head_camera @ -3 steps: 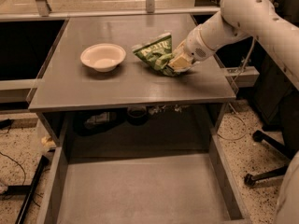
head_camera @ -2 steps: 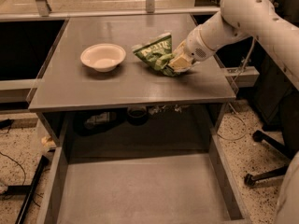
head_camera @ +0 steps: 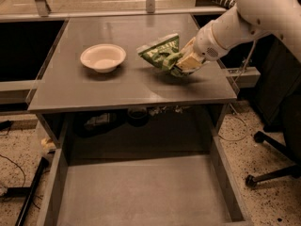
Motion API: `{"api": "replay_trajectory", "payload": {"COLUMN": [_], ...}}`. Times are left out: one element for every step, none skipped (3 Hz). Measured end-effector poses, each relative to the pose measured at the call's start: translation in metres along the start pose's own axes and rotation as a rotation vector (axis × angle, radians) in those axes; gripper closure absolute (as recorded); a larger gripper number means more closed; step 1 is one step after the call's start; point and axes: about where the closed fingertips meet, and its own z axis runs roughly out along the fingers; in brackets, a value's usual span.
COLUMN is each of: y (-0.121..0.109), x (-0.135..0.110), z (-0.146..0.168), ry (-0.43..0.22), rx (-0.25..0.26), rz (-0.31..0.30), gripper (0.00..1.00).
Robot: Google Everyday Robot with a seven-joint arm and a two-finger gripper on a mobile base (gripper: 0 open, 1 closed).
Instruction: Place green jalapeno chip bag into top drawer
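**Ana:** Where does the gripper stand?

**Ben:** The gripper (head_camera: 184,64) hangs over the right part of the tabletop (head_camera: 117,86), at the end of the white arm (head_camera: 235,25) that reaches in from the upper right; it is clenched on the right end of the green jalapeno chip bag (head_camera: 159,53).

**Ana:** And how does the bag lie?

**Ben:** It sticks out to the left of the gripper, tilted, with its far corner raised; a shadow falls on the tabletop beneath the bag and the gripper; whether its lower edge touches the surface cannot be told.

**Ana:** Does anything else share the tabletop?

**Ben:** A cream bowl (head_camera: 103,58) stands upright to the left of the bag, near it but apart from it.

**Ana:** What of the top drawer?

**Ben:** The top drawer (head_camera: 136,192) stands open below the front edge of the tabletop, drawn toward the camera; its flat grey floor and low side walls show; the bag is up over the tabletop, not in the drawer.

**Ana:** And round about?

**Ben:** A few dark things sit in the shade under the tabletop, behind the drawer, too dim to name; on the speckled floor at the right stands a chair base (head_camera: 268,173) with a caster.
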Motion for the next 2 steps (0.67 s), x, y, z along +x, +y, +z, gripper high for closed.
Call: {"api": "replay_trajectory", "payload": {"y": [0.012,0.036], "x": [-0.008,-0.005], "z": [-0.027,-0.052], "ry": [-0.019,-0.011], "rx": [0.034,0.050], "rz": [-0.027,-0.059], "gripper": [1.00,1.00]}}
